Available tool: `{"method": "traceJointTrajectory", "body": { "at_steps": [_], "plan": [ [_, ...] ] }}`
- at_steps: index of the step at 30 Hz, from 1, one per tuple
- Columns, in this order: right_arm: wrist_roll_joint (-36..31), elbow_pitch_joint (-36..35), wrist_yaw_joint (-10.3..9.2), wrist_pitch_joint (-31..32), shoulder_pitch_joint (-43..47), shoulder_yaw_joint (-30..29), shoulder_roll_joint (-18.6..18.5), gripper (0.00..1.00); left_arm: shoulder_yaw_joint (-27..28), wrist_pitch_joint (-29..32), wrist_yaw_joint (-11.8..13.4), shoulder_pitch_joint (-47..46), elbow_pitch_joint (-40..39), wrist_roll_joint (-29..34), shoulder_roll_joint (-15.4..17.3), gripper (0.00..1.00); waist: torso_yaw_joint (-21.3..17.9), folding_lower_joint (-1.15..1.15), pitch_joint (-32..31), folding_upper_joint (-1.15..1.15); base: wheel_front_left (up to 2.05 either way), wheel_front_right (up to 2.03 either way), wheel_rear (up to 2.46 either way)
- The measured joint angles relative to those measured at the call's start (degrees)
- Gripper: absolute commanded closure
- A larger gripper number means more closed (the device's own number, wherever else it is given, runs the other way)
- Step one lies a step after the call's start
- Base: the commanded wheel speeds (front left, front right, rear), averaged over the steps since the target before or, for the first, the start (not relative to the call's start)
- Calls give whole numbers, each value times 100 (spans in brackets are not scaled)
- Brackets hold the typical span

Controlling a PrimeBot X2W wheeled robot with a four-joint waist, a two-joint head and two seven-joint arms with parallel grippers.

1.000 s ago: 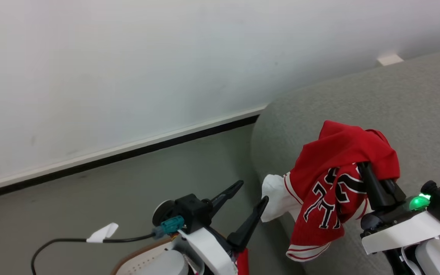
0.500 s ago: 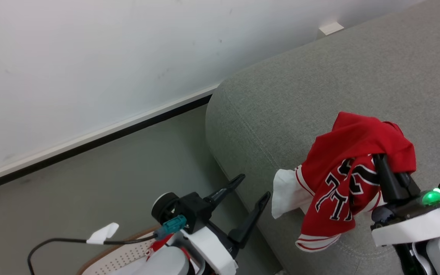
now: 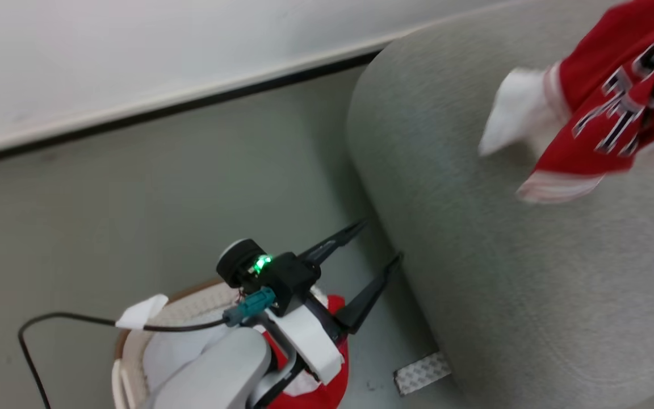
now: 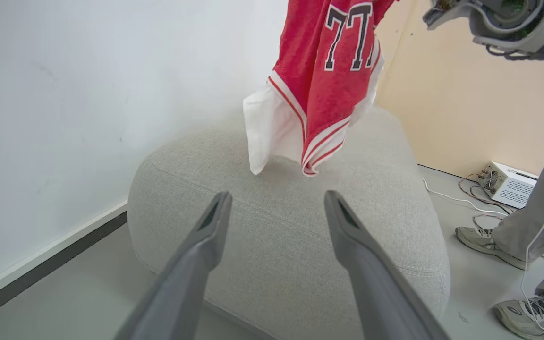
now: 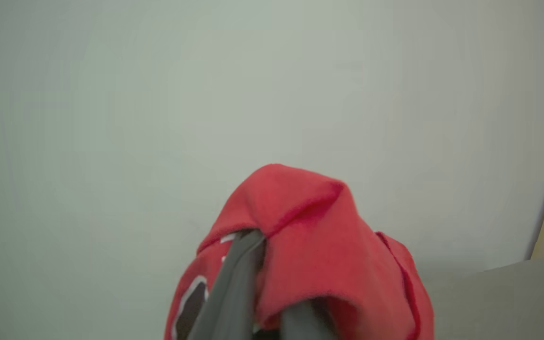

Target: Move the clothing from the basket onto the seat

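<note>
The red jersey (image 4: 328, 71) with black-and-white numerals and white trim hangs over the grey seat (image 4: 276, 245), bunched around my right gripper (image 5: 269, 259), which is shut on it. In the head view the jersey (image 3: 605, 108) is blurred at the top right above the seat (image 3: 531, 272). My left gripper (image 3: 379, 241) is open and holds nothing, beside the seat's near corner and above the basket (image 3: 191, 292). More red clothing (image 3: 332, 363) lies in the basket, partly hidden by my left arm. In the left wrist view the left gripper (image 4: 276, 196) points at the seat.
A white wall with a dark baseboard (image 3: 191, 108) runs behind the seat. A strip of tape (image 3: 420, 372) lies on the floor by the seat. A person's legs and shoes (image 4: 536, 222) stand to the right, near a white box (image 4: 508, 182) with cables.
The head camera has tilted down, bringing in more of the basket. The right gripper with the jersey now sits at the picture's upper right edge. The left gripper stays open.
</note>
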Motion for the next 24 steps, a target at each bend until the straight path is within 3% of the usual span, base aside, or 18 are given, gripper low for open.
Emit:
{"method": "traceJointTrajectory", "body": {
  "at_steps": [10, 20, 22, 24],
  "plan": [
    [-528, 1708, 0, 147, -1494, -509, -773, 100, 1, 35, -11, -410, -171, 23, 222, 0, 857, 1, 1010, 0, 0, 0, 0],
    [-1022, 3813, 1, 1115, -1612, -310, -842, 100, 45, 7, 13, -545, -126, 22, 229, 0, 1507, 1, 1630, 0, 0, 0, 0],
    [-1039, 3996, 1, 1098, -1618, -275, -826, 71, 48, 5, 29, -550, -83, 15, 218, 0, 1557, 1, 1657, 0, 0, 0, 0],
    [-1039, 4117, 1, 1066, -1633, -231, -775, 55, 63, -3, 54, -547, -59, 5, 221, 0, 1557, 0, 1610, 0, 0, 0, 0]
  ]
}}
